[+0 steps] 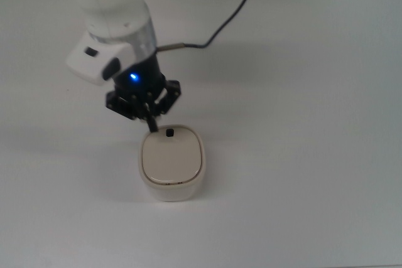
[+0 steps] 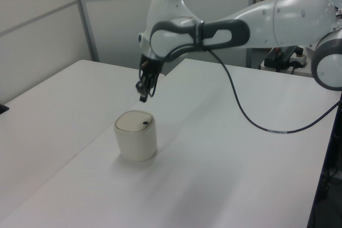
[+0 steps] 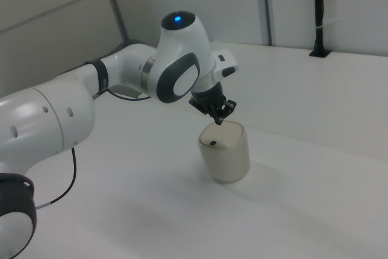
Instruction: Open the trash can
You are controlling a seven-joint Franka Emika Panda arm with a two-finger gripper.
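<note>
Over the white surface point(image 1: 301, 92), your gripper point(image 1: 152, 127) is hanging just above the trash can point(image 1: 172, 164), tips pointing down near the lid's back edge in the top view. Your fingers point(image 1: 151, 123) are sitting close together, pinched narrow, holding nothing. That cream bin is standing upright mid-surface, its beige lid point(image 1: 171, 156) lying flat and closed. The black button point(image 1: 169, 132) is showing just beside your fingertips, toward the top view's right

White arm point(image 2: 278, 17), black gripper point(image 1: 149, 117)
</note>
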